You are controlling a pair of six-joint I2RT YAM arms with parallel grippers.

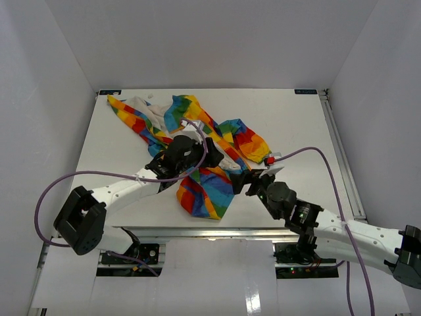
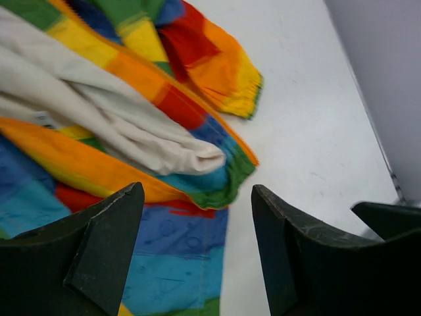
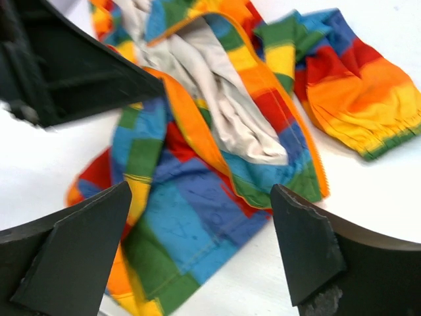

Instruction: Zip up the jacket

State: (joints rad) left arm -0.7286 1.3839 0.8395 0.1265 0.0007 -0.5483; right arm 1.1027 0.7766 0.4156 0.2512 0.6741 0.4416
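A plain white flat counter (image 1: 302, 125) fills the middle of the scene, boxed in by smooth white panel walls: a far wall (image 1: 210, 39), a left wall (image 1: 33, 99) and a right wall (image 1: 388, 72). A silver metal rail (image 1: 343, 158) runs along the counter's right edge, and a silver metal bar (image 1: 217, 232) lines its near edge. The light is even and soft, casting only faint shadows.

You have no text, number or brand to read in any view. Faint marks on a blue patch of the jacket (image 3: 191, 217) are too blurred to make out. Two small dark strips (image 1: 110, 93) on the table (image 1: 296, 125) rim, at eleven and one o'clock in the top view, are too small.
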